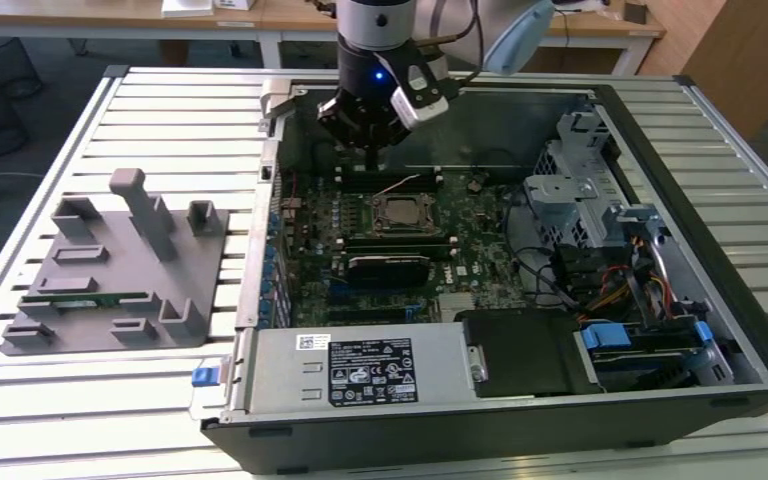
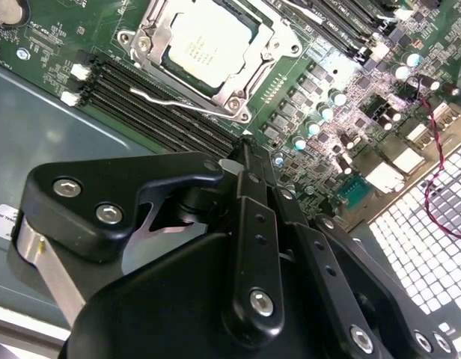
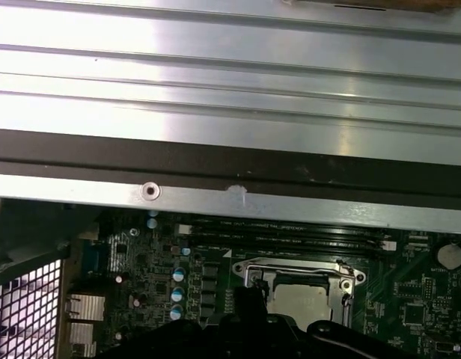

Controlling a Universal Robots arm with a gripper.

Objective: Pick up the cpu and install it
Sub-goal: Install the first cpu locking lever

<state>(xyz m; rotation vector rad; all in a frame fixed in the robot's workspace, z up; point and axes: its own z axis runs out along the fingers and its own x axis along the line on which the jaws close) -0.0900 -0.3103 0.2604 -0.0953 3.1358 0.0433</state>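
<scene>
A slatted metal desk (image 1: 157,120) is carrying an open computer case (image 1: 744,300), with office furniture standing behind it. In the exterior view the end effector (image 1: 373,155) is hanging over the far part of the motherboard, just beyond the socket where the cpu (image 1: 398,212) is lying. Its tips are looking pinched together, with nothing between them. On the exterior view's left, right beside the case, a gray fixture (image 1: 104,290) is holding a green memory stick (image 1: 84,298). In the second wrist view the cpu (image 2: 208,45) is showing its silvery top inside the metal socket frame (image 2: 141,34). The black memory slots (image 2: 156,105) are running between it and the closed, empty end effector (image 2: 243,149), which is touching neither. In the first wrist view the case wall (image 3: 215,202) is crossing the far side. The cpu (image 3: 305,299) is sitting flat in the socket frame (image 3: 249,269), near the dark tip of the end effector (image 3: 249,295). The chip is probably going to handle as a light, stiff, thin plate: its smooth metal lid is likely slippery, and its underside contacts are likely delicate. The safest hold is probably across two opposite edges of the pale rim. Those edges are lying low within the frame, so there is looking to be little room for a grip.
</scene>
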